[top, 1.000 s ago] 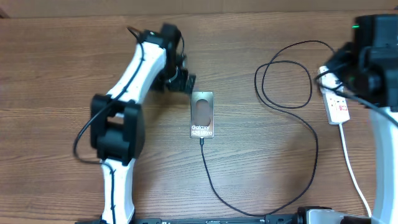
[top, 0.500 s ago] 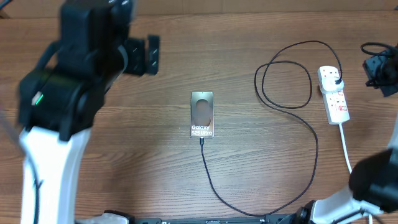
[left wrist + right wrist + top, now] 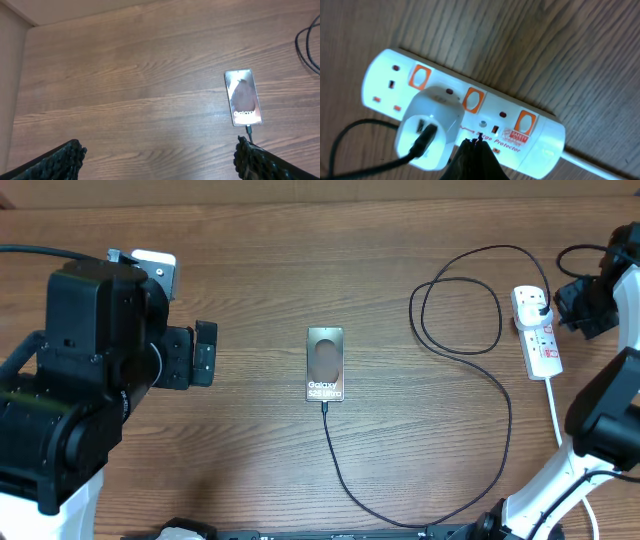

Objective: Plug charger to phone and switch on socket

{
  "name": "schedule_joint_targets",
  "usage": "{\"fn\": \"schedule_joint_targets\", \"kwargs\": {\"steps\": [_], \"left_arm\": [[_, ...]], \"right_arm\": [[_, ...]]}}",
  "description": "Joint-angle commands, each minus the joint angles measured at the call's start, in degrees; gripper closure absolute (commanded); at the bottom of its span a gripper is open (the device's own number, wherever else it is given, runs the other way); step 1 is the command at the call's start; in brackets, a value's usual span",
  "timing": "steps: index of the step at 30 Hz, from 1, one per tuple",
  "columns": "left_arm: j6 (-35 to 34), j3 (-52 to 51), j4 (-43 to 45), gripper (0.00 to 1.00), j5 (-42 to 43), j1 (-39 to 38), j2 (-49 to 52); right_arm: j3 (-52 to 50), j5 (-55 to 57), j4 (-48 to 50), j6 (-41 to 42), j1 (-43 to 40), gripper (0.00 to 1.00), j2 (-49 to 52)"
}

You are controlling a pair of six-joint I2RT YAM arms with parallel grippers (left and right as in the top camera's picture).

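Note:
The phone (image 3: 325,364) lies flat mid-table, "Galaxy" end toward the front; it also shows in the left wrist view (image 3: 243,97). The charger cable (image 3: 455,510) has its tip at the phone's front end, loops right, and its black plug sits in a white adapter (image 3: 427,132) on the socket (image 3: 540,340). The socket (image 3: 530,120) has orange-red switches. My left gripper (image 3: 160,157) is open and empty, high above the table left of the phone. My right gripper (image 3: 477,150) is shut, its tips close to the socket, beside the adapter.
The socket's white cord (image 3: 565,445) runs toward the table's front right. My left arm (image 3: 80,390) looms large at the left of the overhead view. The right arm (image 3: 610,300) stands at the right edge.
My left arm has swung back from the phone and risen toward the camera. My right gripper has come down close to the socket.

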Motion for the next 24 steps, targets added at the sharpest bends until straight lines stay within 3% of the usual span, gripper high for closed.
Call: {"fn": "schedule_joint_targets", "kwargs": {"steps": [1,17,24], "left_arm": [[0.26,-0.63,-0.09,0.0,0.04,-0.17,0.55],[0.26,-0.63,-0.11,0.0,0.04,-0.17,0.46],[0.24,-0.63,-0.11,0.0,0.07,-0.17,0.46]], "right_arm": [[0.33,-0.04,0.9,-0.94,-0.11,0.96,1.2],[0.33,-0.44,2.97,-3.23,-0.09,0.96,4.61],[0.33,-6.23,3.8,-5.05,0.35,0.96,8.87]]}}
